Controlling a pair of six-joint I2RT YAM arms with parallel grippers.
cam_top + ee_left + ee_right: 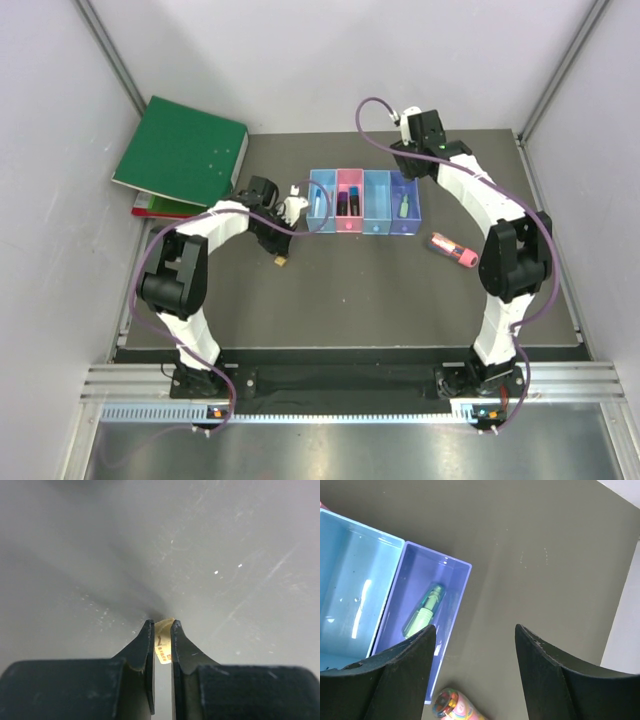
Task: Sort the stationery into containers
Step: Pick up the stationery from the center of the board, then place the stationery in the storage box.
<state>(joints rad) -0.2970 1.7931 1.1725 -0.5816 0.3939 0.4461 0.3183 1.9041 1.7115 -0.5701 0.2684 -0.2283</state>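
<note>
Just left of the bin row in the top view, the left gripper (162,623) is pinched shut on the tiny orange piece (164,649). Its wrist view shows the yellowish scrap wedged between two black fingers, low over the bare grey counter (380,300); whether the scrap touches the surface cannot be told. Behind this arm, at the upper left, a green binder (182,150) lies tilted on top of a second one with a red edge, well apart from the bins.

At upper centre sits the joined row. The first light blue bin (313,212) holds the blue-capped white pen (319,198), and the pink bin (349,226) holds the black-blue marker (353,200). Next come a second light blue bin (377,205) and the purple bin (454,605), where the small green piece (424,614) lies slanted on the floor.

Over the row's right end, the right gripper (475,627) hangs with its jaws spread wide, holding nothing, bare counter between them. The chunky pink-red tube (452,249) lies loose on the counter at right centre, near the purple bin. In the right wrist view its end pokes in at the bottom edge beside one finger.
</note>
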